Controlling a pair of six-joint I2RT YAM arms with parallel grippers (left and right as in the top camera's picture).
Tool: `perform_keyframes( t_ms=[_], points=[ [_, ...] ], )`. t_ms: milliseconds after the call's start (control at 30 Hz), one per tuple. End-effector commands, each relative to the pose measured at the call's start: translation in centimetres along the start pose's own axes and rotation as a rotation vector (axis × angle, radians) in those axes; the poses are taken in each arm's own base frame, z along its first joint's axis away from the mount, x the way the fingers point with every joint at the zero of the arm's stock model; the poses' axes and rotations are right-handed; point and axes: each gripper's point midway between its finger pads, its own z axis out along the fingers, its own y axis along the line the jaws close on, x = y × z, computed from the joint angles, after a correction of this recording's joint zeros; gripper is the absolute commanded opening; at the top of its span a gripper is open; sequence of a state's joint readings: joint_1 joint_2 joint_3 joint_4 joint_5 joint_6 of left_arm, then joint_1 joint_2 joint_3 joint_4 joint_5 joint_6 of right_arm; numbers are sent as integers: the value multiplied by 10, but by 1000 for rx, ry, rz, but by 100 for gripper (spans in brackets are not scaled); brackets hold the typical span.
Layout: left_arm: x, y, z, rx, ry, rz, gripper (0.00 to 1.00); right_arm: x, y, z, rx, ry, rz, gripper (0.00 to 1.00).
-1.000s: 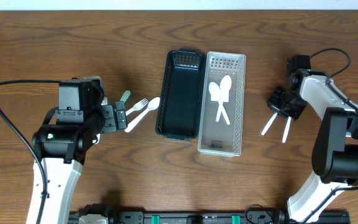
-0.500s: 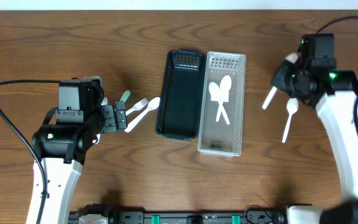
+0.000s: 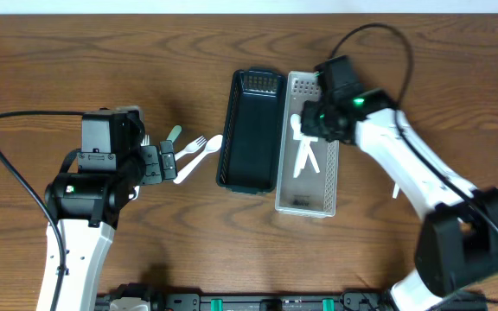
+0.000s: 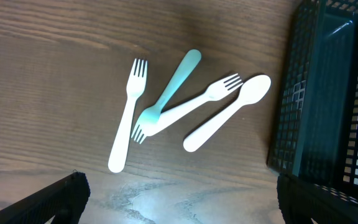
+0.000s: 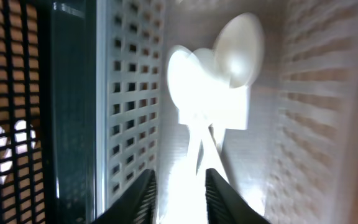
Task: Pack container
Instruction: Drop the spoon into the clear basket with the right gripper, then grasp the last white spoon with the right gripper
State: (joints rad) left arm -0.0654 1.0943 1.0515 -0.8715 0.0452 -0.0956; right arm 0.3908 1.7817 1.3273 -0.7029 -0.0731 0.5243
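My right gripper [image 3: 312, 121] hovers over the white perforated container [image 3: 334, 168] and is opening to let go of a white spoon [image 5: 191, 81]. The view is overexposed there, so the grip is hard to see. Other white spoons [image 3: 308, 157] lie inside this container, and they also show in the right wrist view [image 5: 240, 50]. The dark container [image 3: 234, 130] stands beside it on the left and looks empty. My left gripper [image 3: 164, 162] is open and empty [image 4: 179, 208]. Just ahead of it lie two white forks [image 4: 126, 121], a teal fork [image 4: 173, 84] and a white spoon [image 4: 229, 112].
One white spoon [image 3: 394, 188] lies on the table to the right of the containers, mostly hidden under my right arm. The dark container's mesh wall [image 4: 316, 93] is at the right edge of the left wrist view. A black cable [image 3: 7, 173] loops at the left.
My right arm has swung left from the table's right side, carrying a white spoon over the white container. One spoon stayed on the table. The left arm has not moved.
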Motion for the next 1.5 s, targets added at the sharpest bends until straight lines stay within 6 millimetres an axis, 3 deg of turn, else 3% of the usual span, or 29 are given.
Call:
perform_keyframes(
  t_ms=[0,100,167,267,333,433,567,667,967,1267,1467],
  points=[
    [-6,3,-4,-13,-14,11,98,-7,9,-9,-26,-38,-11,37],
    [-6,3,-4,-13,-14,11,98,-27,10,-37,-41,-119,-57,45],
    [-6,3,-4,-13,-14,11,98,-41,-7,-60,11,-191,-47,53],
    [-6,3,-4,-13,-14,11,98,-53,-68,-94,210,-269,38,58],
    [-6,3,-4,-13,-14,11,98,-52,-105,-104,314,-263,95,61],
    [-6,3,-4,-13,-14,11,98,-38,-156,-99,395,-174,159,66],
    [-6,3,-4,-13,-14,11,98,-8,-208,-70,461,-51,257,68],
    [-6,3,-4,-13,-14,11,99,8,-232,-53,488,9,306,70],
    [-6,3,-4,-13,-14,11,98,28,-250,-15,443,118,362,67],
    [-6,3,-4,-13,-14,11,98,44,-260,19,459,207,357,53],
    [-6,3,-4,-13,-14,11,98,49,-263,31,461,232,362,44]
  ],
)
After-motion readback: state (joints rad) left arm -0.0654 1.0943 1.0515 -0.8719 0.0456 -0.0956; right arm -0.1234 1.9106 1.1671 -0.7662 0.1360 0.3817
